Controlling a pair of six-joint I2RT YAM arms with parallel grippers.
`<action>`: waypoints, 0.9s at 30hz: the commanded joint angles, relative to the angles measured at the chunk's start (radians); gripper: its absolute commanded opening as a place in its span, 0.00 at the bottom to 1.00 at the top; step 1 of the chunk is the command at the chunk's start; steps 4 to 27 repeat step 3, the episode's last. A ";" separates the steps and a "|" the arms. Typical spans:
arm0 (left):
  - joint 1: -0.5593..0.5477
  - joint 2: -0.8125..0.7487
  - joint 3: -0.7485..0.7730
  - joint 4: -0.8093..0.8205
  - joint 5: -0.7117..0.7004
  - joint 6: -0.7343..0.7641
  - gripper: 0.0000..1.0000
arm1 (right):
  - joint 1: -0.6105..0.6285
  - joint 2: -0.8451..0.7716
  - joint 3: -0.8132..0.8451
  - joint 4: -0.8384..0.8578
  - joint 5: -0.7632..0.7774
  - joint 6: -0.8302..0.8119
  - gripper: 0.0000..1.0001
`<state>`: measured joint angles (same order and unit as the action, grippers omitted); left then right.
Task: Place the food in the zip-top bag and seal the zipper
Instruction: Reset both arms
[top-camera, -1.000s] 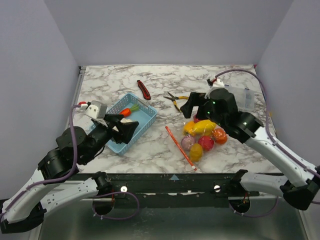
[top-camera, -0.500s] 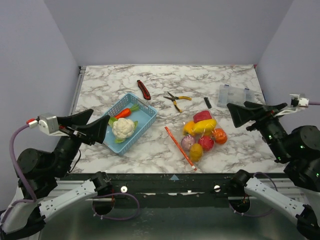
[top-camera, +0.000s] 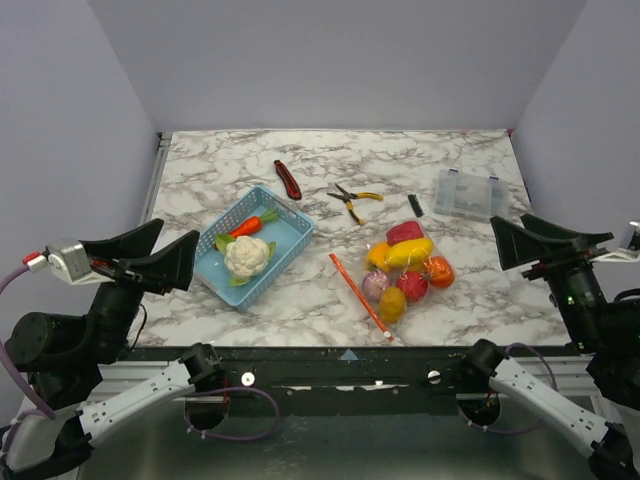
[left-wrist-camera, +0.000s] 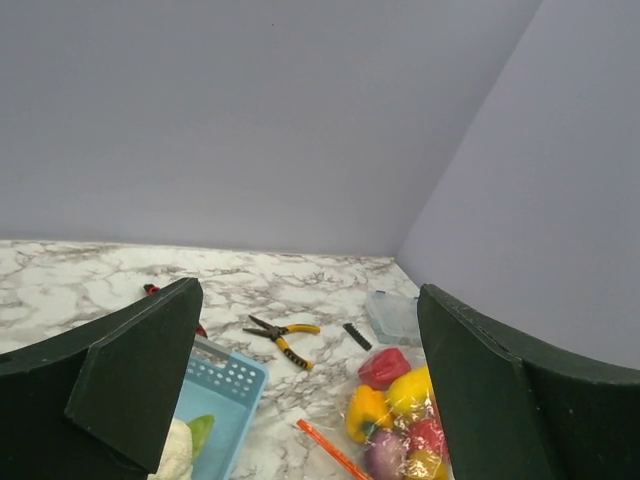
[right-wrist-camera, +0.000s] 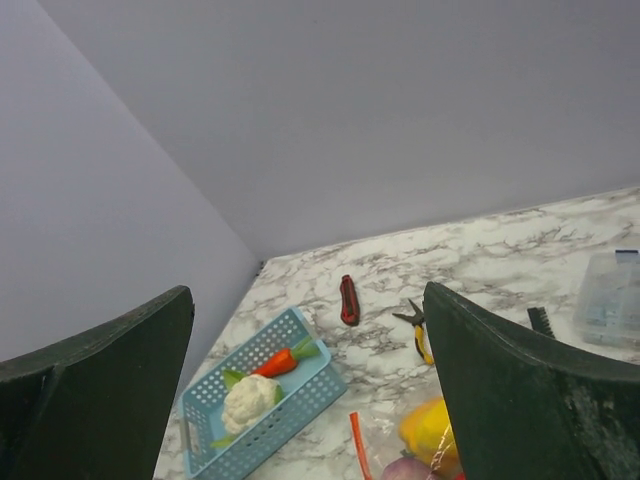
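Note:
The zip-top bag (top-camera: 408, 272) lies right of centre, with red, yellow, orange and purple food (top-camera: 411, 285) under its clear plastic. Its zipper (top-camera: 361, 296) runs diagonally along the bag's left side. The white cauliflower (top-camera: 247, 257) and orange carrot (top-camera: 250, 224) lie in a blue basket (top-camera: 289, 236). My left gripper (top-camera: 155, 256) is open and empty, raised near the left front edge. My right gripper (top-camera: 538, 241) is open and empty, raised at the right. The left wrist view shows the bag (left-wrist-camera: 405, 405) and zipper (left-wrist-camera: 330, 450). The right wrist view shows the cauliflower (right-wrist-camera: 247, 400) and carrot (right-wrist-camera: 275, 362).
A dark red-handled knife (top-camera: 287, 178), yellow-handled pliers (top-camera: 352, 199) and a small black piece (top-camera: 415, 205) lie at the back middle. A rigid clear compartment box (top-camera: 466, 193) stands at the back right. Grey walls enclose the marble table (top-camera: 300, 300).
Both arms have moved up and outward to the sides. The right gripper left the bag, the left gripper left the basket, and the cauliflower now shows there.

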<state>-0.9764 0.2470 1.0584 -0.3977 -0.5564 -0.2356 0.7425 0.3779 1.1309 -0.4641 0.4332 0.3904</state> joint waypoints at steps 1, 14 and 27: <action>0.004 0.011 0.023 0.014 -0.018 0.020 0.91 | 0.002 -0.030 -0.066 0.034 0.109 -0.028 1.00; 0.005 0.023 0.026 0.013 -0.008 0.019 0.91 | 0.003 -0.026 -0.062 0.010 0.140 -0.014 1.00; 0.005 0.023 0.026 0.013 -0.008 0.019 0.91 | 0.003 -0.026 -0.062 0.010 0.140 -0.014 1.00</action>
